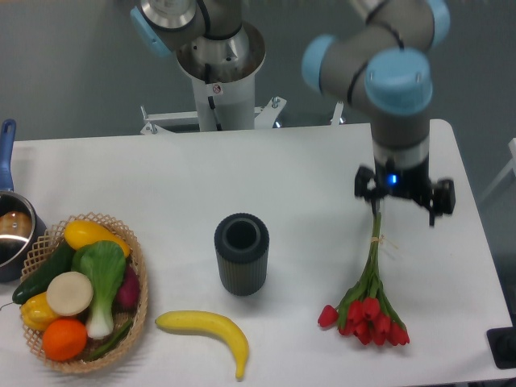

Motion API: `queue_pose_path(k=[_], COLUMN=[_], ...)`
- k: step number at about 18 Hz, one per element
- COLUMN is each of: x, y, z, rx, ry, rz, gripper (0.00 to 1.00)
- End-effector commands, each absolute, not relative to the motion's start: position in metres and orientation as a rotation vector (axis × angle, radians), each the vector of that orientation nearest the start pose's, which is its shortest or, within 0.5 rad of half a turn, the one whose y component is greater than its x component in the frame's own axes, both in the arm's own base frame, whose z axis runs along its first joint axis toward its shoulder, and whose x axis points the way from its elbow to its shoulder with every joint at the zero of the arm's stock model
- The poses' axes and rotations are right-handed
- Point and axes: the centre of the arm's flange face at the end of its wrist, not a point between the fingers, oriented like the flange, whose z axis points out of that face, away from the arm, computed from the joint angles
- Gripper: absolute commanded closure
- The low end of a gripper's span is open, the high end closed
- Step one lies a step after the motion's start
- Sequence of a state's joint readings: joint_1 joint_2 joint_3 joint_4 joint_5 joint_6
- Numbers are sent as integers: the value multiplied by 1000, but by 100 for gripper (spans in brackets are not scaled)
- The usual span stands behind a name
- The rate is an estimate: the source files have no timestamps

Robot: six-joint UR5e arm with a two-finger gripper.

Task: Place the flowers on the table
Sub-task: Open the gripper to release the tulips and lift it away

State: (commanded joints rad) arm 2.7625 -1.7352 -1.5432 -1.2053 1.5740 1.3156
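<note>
The flowers (pixel 368 313) lie flat on the white table (pixel 274 181) at the front right. Their red tulip heads point toward the front edge, and the thin green stems run back toward the arm. My gripper (pixel 403 200) hangs over the far ends of the stems, lifted off them. It is open, its fingers spread wide with nothing between them.
A dark ribbed vase (pixel 241 252) stands upright left of the flowers. A banana (pixel 208 330) lies in front of it. At the front left sit a wicker basket (pixel 139 302) of vegetables and fruit and a blue-handled pot (pixel 11 228). The table's right edge is close to the flowers.
</note>
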Motion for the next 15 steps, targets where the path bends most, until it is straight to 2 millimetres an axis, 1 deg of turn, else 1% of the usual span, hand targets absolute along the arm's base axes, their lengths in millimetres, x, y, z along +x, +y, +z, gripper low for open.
queue_pose_path(k=[2, 4, 6, 9, 10, 12, 15], x=[-487, -488, -490, -494, -495, -495, -498], y=[307, 284, 260, 218, 209, 196, 190], z=[472, 487, 497, 507, 510, 515, 516], rx=[-3051, -3033, -3014, -2981, -2966, -2950, -2919], ry=[241, 291, 343, 439, 476, 490, 462], rz=[310, 319, 307, 273, 276, 280, 276], gripper=[0, 0, 0, 0, 0, 0, 0])
